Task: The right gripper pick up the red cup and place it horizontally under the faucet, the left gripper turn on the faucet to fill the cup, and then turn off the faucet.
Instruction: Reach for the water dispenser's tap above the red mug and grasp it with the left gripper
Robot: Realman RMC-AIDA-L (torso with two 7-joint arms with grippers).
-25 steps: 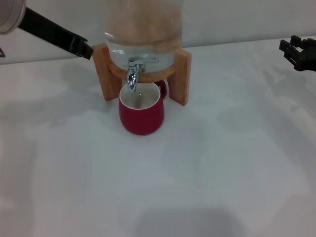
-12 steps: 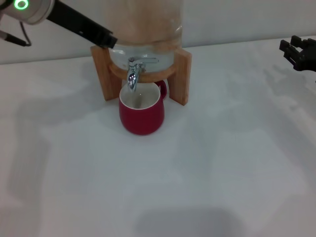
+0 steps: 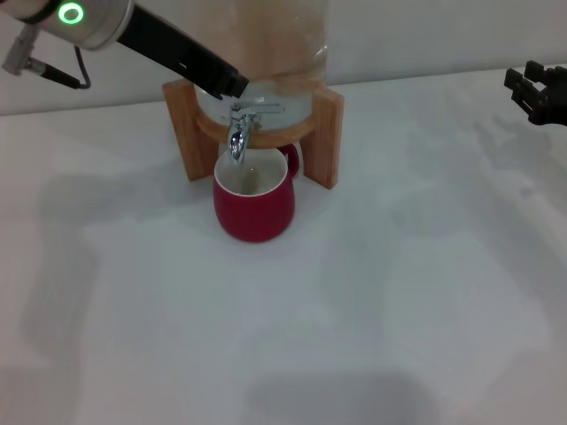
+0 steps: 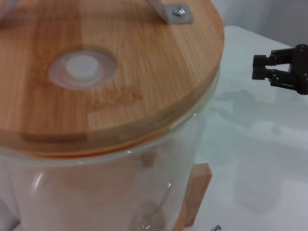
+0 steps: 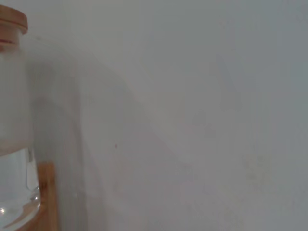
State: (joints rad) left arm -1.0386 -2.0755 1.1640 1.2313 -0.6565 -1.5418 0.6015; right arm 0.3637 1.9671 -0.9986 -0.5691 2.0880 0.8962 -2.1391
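**Red cup under the faucet**

The left gripper point(image 3: 232, 86), finger spacing not discernible, reaches just above the faucet point(image 3: 239, 133). The red cup point(image 3: 253, 202) stands upright beneath the spout. The right gripper point(image 3: 532, 91) hangs far right, fingers apart.

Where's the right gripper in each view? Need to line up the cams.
Head view: the right gripper is at the far right edge, over the table, well away from the red cup.
Left wrist view: right gripper shows small, beyond the dispenser's wooden lid.
Right wrist view: not in it.
Shared landmark: the glass dispenser, seen in all three.
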